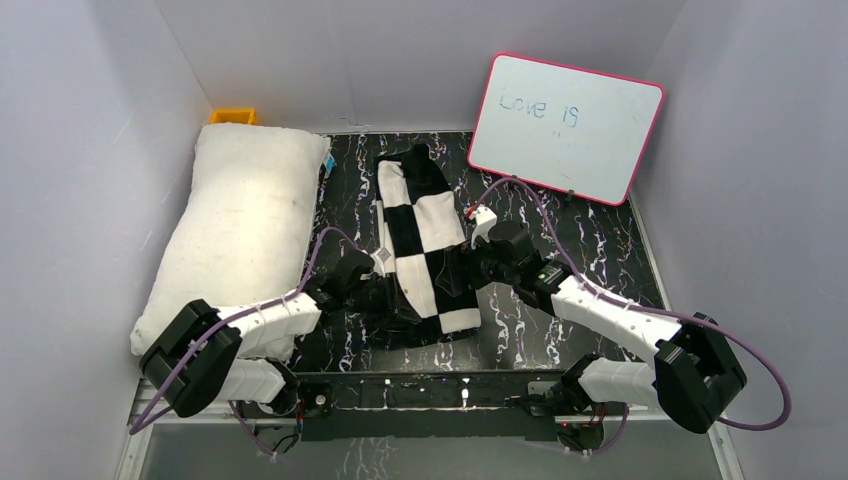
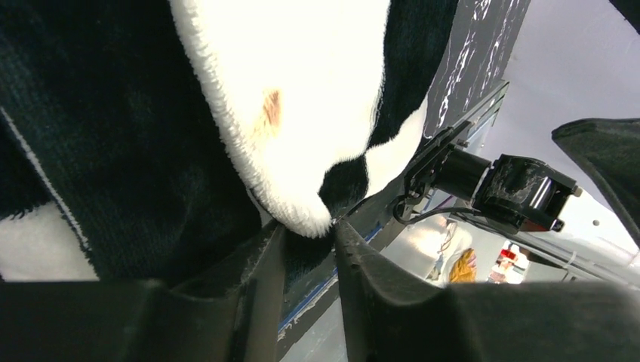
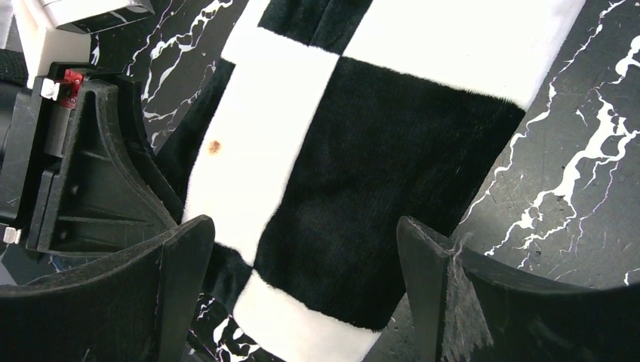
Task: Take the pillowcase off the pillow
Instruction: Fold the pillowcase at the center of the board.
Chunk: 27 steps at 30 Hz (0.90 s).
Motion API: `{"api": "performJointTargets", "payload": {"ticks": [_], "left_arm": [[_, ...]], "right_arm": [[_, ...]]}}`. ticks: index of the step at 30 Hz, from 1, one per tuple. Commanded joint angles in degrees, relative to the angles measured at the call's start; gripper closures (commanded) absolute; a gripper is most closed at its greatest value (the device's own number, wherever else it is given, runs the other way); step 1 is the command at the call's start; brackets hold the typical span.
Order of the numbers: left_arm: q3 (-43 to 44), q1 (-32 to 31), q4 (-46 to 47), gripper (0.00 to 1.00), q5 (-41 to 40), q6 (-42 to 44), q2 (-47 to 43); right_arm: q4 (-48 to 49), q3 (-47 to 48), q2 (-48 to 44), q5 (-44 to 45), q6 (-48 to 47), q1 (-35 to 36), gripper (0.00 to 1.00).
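The plain white pillow point(image 1: 240, 220) lies bare along the left wall. The black-and-white checkered pillowcase point(image 1: 425, 240) lies apart from it, flat in the middle of the black marbled table. My left gripper point(image 1: 378, 264) is at the pillowcase's left edge. In the left wrist view its jaws point(image 2: 309, 226) are nearly closed, with a fold of the pillowcase point(image 2: 302, 90) between the tips. My right gripper point(image 1: 472, 272) hovers over the pillowcase's right near part. In the right wrist view it point(image 3: 302, 226) is wide open and empty above the pillowcase point(image 3: 377, 173).
A pink-framed whiteboard point(image 1: 565, 125) leans at the back right. A yellow box point(image 1: 232, 116) sits in the back left corner behind the pillow. White walls enclose the table on three sides. The left gripper's body point(image 3: 83, 173) shows at the left of the right wrist view.
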Motion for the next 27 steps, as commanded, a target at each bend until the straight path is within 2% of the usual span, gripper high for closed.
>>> {"api": "performJointTargets", "payload": {"ticks": [1,3,12,18,22,27], "left_arm": [[-0.9,-0.3,2.3,0.81,1.7,-1.1,0.2],[-0.5,-0.4,1.0,1.00,1.2,-0.8,-0.2],[11.4,0.5,-18.4,1.00,-4.8,9.1,-4.1],[18.7,2.2,-26.2,1.00,-6.4,13.6,-6.6],[18.0,3.8,-29.1,1.00,-6.5,15.1,-8.6],[10.6,4.3,-29.9,1.00,-5.0,13.9,-11.9]], "right_arm": [[1.9,0.0,-1.6,-0.3,-0.3,-0.3,0.01],[2.0,0.0,-1.7,-0.5,-0.4,-0.4,0.01],[2.6,0.2,-2.4,-0.2,-0.6,-0.7,0.01],[3.1,0.1,-3.1,-0.1,-0.6,-0.8,0.02],[3.0,0.0,-3.6,-0.1,-0.5,-0.8,0.01],[2.7,-0.4,-4.1,0.1,-0.5,-0.9,0.02]]}}
